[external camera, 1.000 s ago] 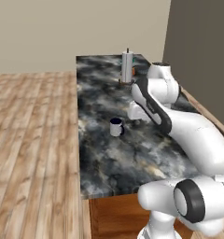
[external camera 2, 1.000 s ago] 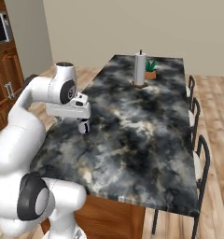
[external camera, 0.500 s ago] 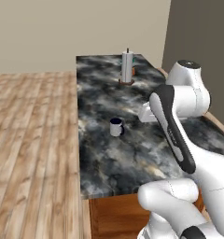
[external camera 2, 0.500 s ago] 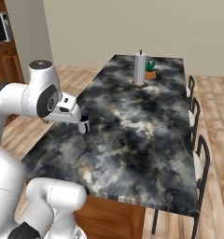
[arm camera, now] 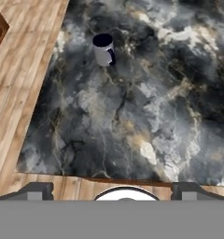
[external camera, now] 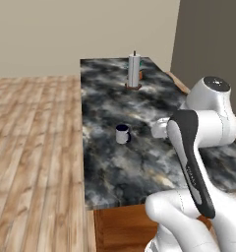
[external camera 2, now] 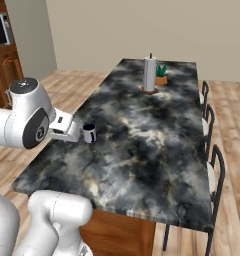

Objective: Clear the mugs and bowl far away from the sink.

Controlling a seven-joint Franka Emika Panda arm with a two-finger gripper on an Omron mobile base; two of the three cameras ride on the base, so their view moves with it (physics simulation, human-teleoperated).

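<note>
Nearest to you, the white arm folds up from the base, its elbow bent high over the near end of a long island counter (external camera: 139,162) topped in marbled black-grey stone. You see the gripper (arm camera: 111,190) from the hand camera, where its two dark fingertips (arm camera: 34,190) stand far apart at the bottom corners of the picture, spread wide with nothing between them. They hang above the near edge of the counter, where the stone meets a wooden base.

Further in, you find the white mug (external camera: 122,134) with its dark navy rim and handle. It stands upright on the stone, close to the left long edge of the counter and toward its near end. In the right base view the mug (external camera 2: 89,133) sits just beyond the arm's wrist, handle turned toward the middle of the counter. From the hand camera the mug (arm camera: 104,49) lies well ahead of the fingertips, near the wood floor (arm camera: 20,74) side.

Farther still, toward the far end of the counter, you see an upright paper towel roll (external camera 2: 150,75) on a round stand. A small potted plant (external camera 2: 162,76) stands just beside it. Dark-framed chairs (external camera 2: 212,165) line the right long edge.
</note>
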